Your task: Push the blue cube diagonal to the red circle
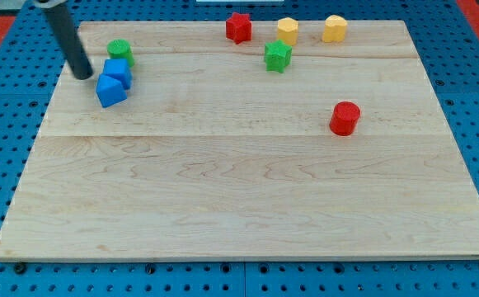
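In the camera view, the wooden board [247, 181] is seen on a blue pegboard surround [0, 124], and the dark rod is seen coming down from the view's top left, with my tip [84, 75] set on the board just beside the blue pair, at about nine o'clock from them. No claw is fitted (the rod ends plain), so nothing is held and nothing can be opened or closed; contact is made by the tip alone. The blue cube [111, 91] is found near the view's left edge, touching a second blue block [118, 72] at its seven o'clock, whose shape cannot be made out clearly, and a green cylinder [119, 52] stands just beyond at twelve o'clock. The red circle [345, 118] lies well apart, at roughly three o'clock from the cube. The tip is judged to be placed on the cube's far side from the target so that a push would carry it rightward. A red star [238, 27], a green star [278, 56] and two yellow blocks [288, 31] [335, 28] are grouped along the view's top, clear of that path.
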You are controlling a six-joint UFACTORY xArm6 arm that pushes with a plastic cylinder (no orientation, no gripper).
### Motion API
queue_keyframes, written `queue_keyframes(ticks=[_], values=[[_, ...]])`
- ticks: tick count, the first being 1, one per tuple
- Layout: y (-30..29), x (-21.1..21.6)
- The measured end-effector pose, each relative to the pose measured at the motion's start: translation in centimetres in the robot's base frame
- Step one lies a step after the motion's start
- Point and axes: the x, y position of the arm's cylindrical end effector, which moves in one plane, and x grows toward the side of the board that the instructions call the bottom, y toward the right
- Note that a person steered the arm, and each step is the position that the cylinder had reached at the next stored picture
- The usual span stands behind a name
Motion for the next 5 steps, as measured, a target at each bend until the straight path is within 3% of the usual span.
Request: queue_keyframes(ticks=[1, 3, 5], values=[[11.5, 0.7], [17.5, 2.4], [16.8, -0.8]])
